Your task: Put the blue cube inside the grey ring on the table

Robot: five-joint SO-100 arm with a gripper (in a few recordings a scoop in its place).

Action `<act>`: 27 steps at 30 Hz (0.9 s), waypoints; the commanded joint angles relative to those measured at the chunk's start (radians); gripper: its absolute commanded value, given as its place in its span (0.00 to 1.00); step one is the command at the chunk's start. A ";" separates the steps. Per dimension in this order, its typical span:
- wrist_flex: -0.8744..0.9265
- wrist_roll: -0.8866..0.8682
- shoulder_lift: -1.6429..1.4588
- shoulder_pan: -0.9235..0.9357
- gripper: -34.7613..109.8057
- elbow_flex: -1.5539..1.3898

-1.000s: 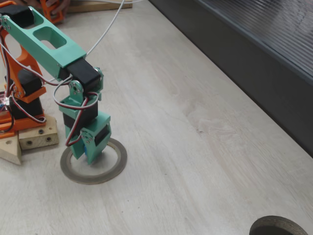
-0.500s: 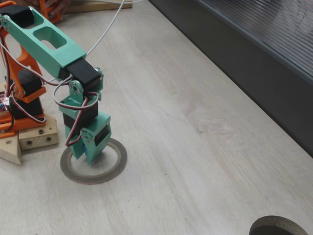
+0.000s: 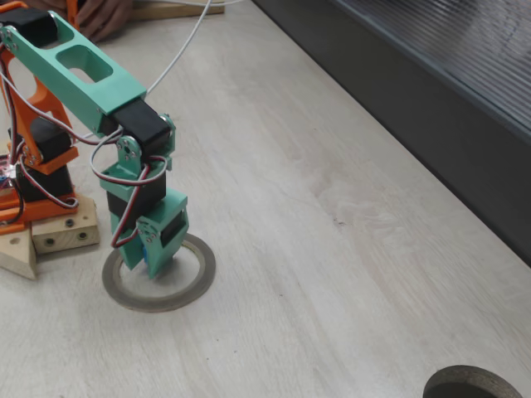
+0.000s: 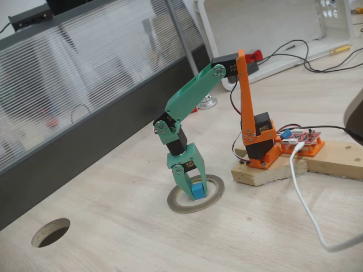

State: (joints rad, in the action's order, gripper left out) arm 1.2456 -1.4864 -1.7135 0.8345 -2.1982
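Observation:
The grey ring (image 3: 197, 284) (image 4: 178, 205) lies flat on the pale wooden table (image 3: 332, 274) (image 4: 113, 243), close in front of the arm's base. My green gripper (image 3: 154, 267) (image 4: 191, 192) points straight down into the ring's hole. It is shut on the blue cube (image 4: 197, 191), which sits low inside the hole, at or just above the table surface. From the other side only a thin sliver of the blue cube (image 3: 146, 252) shows between the fingers.
The orange arm base on wooden blocks (image 3: 50, 232) (image 4: 266, 167) stands right beside the ring. A dark round hole in the table (image 3: 473, 384) (image 4: 51, 232) lies farther off. A dark ribbed strip (image 3: 431, 108) borders the table. A white cable (image 4: 306, 215) trails across it, and a person's hand (image 3: 104, 15) rests at the top edge.
The arm and cube have stayed in place over the ring. The person's hand at the top edge has come a little further into view.

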 commanded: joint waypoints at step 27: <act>0.021 0.000 -0.041 0.018 0.49 0.003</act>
State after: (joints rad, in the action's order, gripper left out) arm 1.2456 -1.4864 -1.7135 0.8345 -2.1982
